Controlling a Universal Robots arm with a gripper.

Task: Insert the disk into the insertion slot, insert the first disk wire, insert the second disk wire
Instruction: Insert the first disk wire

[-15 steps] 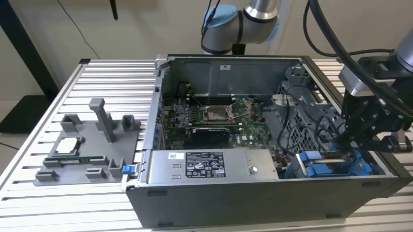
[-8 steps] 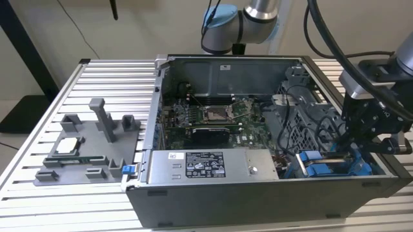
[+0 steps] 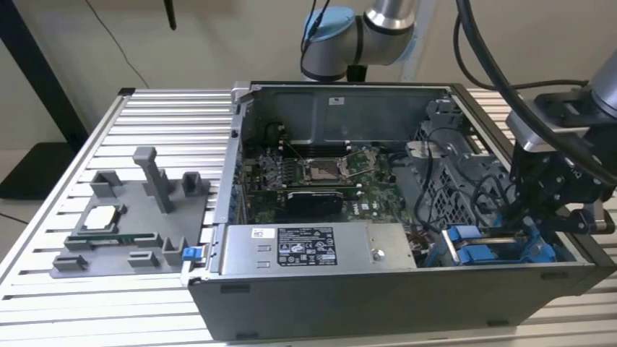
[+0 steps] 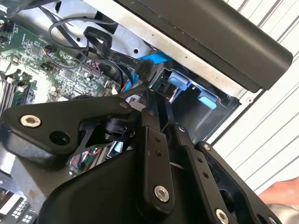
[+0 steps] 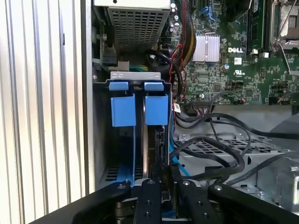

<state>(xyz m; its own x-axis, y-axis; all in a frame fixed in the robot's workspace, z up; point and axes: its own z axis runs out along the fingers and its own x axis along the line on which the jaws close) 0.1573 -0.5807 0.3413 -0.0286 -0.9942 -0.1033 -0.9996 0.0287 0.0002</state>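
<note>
Blue tabs (image 5: 156, 109) mark the insertion slot (image 5: 100, 140), just beside the power-supply box (image 5: 135, 23); gripper (image 3: 525, 220) sits at its mouth, grasp can't tell. Keep your push straight, clear of the black cables (image 5: 210, 149).

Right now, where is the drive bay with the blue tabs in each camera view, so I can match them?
Exterior view: the insertion slot at the case's near corner, on the exterior view's right.
Second wrist view: the insertion slot beside the case's black rim.
First wrist view: the insertion slot between the ribbed table and the motherboard.
Shared landmark: the green motherboard, in all three.
</note>
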